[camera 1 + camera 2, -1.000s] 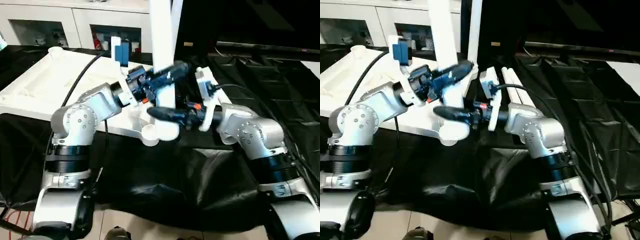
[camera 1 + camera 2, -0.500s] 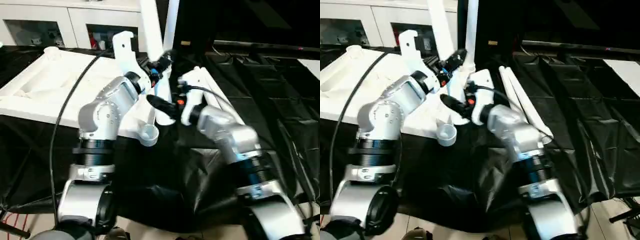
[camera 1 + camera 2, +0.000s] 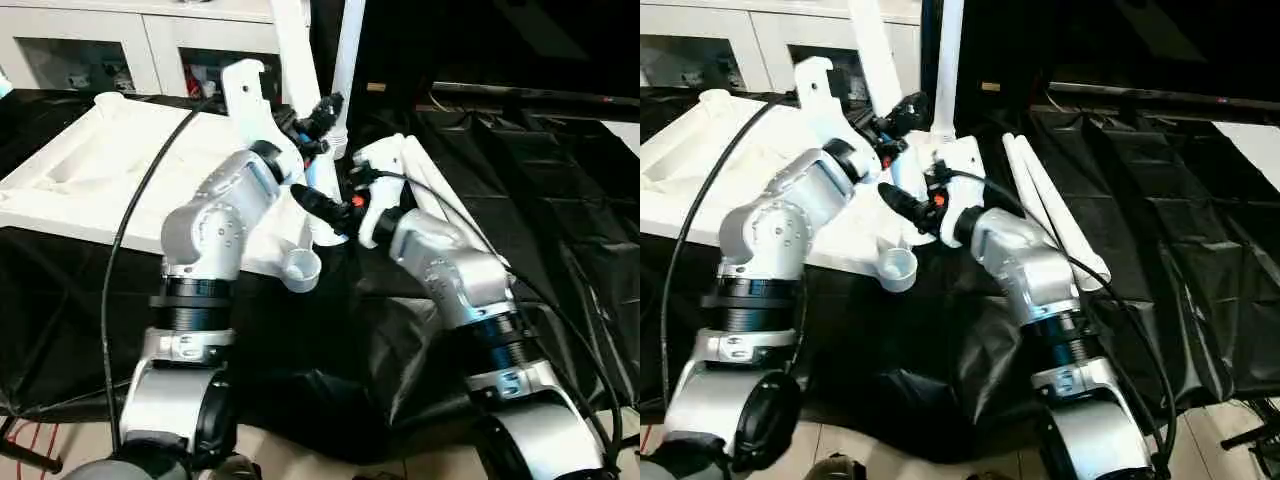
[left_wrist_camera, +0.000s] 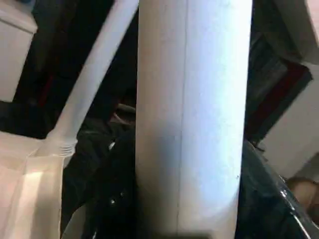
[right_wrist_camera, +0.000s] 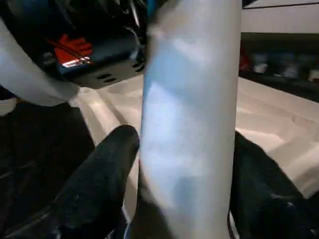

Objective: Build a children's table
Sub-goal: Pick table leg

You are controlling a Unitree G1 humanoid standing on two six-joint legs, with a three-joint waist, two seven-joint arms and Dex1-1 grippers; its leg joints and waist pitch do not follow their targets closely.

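white ribbed tabletop (image 3: 120,160) lies underside up on black cloth (image 3: 560,240), one tapered leg (image 3: 296,60) upright near its front corner, left gripper (image 3: 322,112) and right gripper (image 3: 318,205) both clasping it, two legs (image 3: 1050,215) lying beside

A black sheet (image 3: 560,200) carries the upturned white tabletop (image 3: 120,160) and two loose legs (image 3: 1045,215).
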